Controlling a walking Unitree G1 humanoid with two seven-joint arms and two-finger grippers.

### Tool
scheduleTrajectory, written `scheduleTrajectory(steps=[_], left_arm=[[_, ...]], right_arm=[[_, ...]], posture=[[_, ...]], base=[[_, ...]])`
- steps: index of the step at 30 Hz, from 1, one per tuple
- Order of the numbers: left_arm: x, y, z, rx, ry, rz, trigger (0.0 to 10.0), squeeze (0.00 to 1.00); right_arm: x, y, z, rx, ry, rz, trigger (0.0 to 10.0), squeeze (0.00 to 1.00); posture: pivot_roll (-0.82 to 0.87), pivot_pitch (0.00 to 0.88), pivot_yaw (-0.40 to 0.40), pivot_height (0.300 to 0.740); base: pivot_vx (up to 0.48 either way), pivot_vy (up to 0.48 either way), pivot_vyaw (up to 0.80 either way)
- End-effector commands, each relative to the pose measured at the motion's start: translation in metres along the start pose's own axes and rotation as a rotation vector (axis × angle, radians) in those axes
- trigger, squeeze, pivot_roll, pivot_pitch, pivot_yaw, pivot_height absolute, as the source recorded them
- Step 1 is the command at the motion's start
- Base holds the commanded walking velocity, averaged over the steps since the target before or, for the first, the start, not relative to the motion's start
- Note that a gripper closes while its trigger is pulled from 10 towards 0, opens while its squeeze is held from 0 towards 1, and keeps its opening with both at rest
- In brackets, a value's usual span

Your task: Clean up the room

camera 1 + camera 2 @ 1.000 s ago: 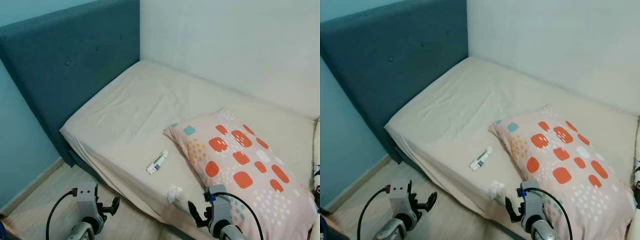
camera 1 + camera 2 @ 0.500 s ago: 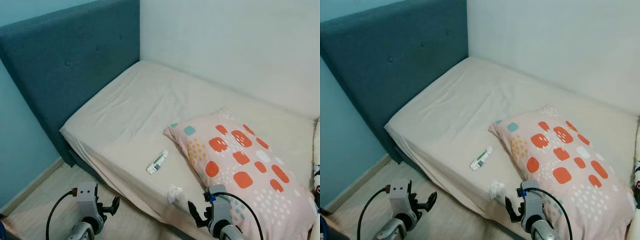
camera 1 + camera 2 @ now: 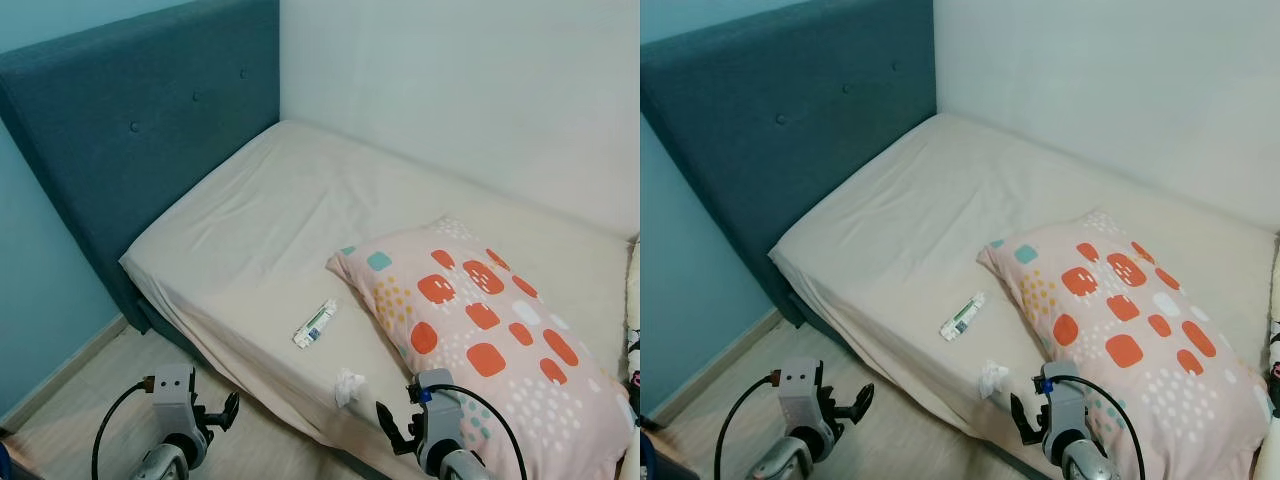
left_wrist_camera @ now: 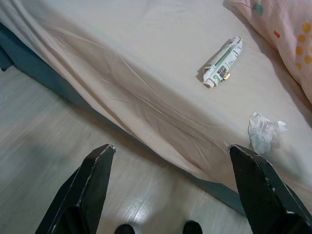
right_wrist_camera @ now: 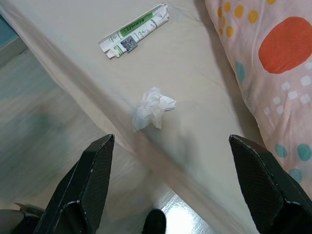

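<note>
A bed (image 3: 300, 210) with a beige sheet is tucked into the corner, backed by a dark teal padded headboard (image 3: 130, 130) and a plain white wall (image 3: 460, 90). Pale wood floor (image 3: 890, 440) is seen along the near edge of the mattress. A big pink pillow (image 3: 480, 340) with orange and teal blotches is laid on the right part of the bed, reaching down to the near edge.

Now the small stuff. A flattened white and green wrapper (image 3: 314, 324) is left on the sheet just beside the pillow's near corner, not touching it as far as can be told. A crumpled white tissue (image 3: 348, 385) is parked right at the mattress edge, near the wrapper but apart from it.

The left gripper (image 4: 170, 185) is held low over the floor in front of the bed, fingers spread wide, nothing between them. The right gripper (image 5: 168, 183) is held well above the bed, to the right of the tissue, also spread wide and holding nothing.
</note>
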State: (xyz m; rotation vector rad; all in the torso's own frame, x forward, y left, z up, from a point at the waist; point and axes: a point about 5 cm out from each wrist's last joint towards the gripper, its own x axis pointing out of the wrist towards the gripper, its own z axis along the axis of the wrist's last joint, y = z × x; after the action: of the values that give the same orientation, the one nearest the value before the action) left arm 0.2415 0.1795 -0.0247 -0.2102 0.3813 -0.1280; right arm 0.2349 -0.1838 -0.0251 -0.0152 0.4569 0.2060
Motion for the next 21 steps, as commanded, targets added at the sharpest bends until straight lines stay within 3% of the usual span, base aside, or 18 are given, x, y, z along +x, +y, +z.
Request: scheduleTrajectory(steps=[1,21], left_arm=[[-0.0019,-0.0043,-0.0078,-0.016,0.025,-0.004,10.0,0.0],[-0.0012,-0.0035,-0.0071,-0.015,0.028,-0.006,10.0,0.0]], right_arm=[[-0.0024,-0.0015,-0.0046,0.0,0.014,-0.003,10.0,0.0],[-0.0008,0.0,-0.0045,-0.002,0.019,0.004,10.0,0.0]], posture=[[-0.11,0.161,-0.061,0.74],[-0.11,0.15,-0.061,0.74]], base=[[0.0,0.0,0.0],[0.0,0.0,0.0]])
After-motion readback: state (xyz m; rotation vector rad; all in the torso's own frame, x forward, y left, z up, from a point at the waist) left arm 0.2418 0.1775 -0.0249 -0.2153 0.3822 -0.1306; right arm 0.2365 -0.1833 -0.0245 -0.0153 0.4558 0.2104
